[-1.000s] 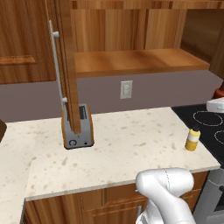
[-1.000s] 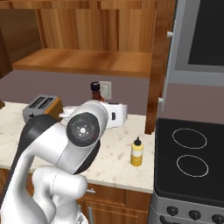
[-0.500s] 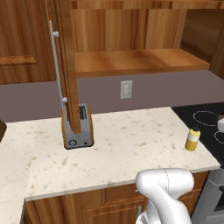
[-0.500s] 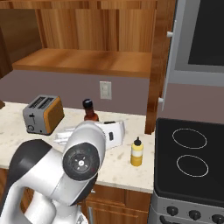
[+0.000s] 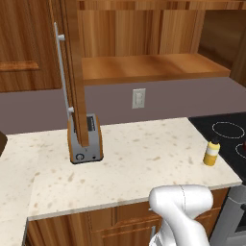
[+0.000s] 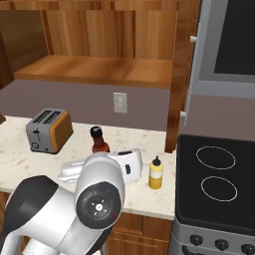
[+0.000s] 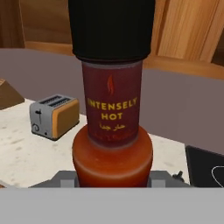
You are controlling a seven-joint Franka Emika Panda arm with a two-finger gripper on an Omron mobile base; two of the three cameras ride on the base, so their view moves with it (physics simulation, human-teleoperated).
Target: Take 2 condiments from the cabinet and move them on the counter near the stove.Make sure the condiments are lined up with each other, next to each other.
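Close in front of the hand camera, the dark red hot sauce bottle (image 7: 112,131) is standing upright, its black cap (image 7: 111,28) reaching the top of the frame. Its label is showing a small flame mark and the yellow words "INTENSELY HOT", with a line of smaller script beneath that is too blurred to read. The gripper (image 7: 112,178) is clamping the bottle low on its round body, the jaws drawn in against the glass on either side. In the right base view the same bottle (image 6: 99,141) is rising just behind the white hand, over the beige speckled desk (image 6: 20,159).

The yellow squeeze bottle (image 6: 156,173) is standing upright on the desk near its right end, just beside the black stove (image 6: 219,169), and well apart from the silver and orange toaster (image 6: 49,130) at the left. From the left base view the yellow bottle (image 5: 211,152) is sitting near the desk's front corner.

Above, the wooden cabinet (image 5: 149,67) is standing open, its shelf bare, and its door (image 5: 72,72) with the long silver bar handle (image 5: 62,72) is hanging out over the toaster.
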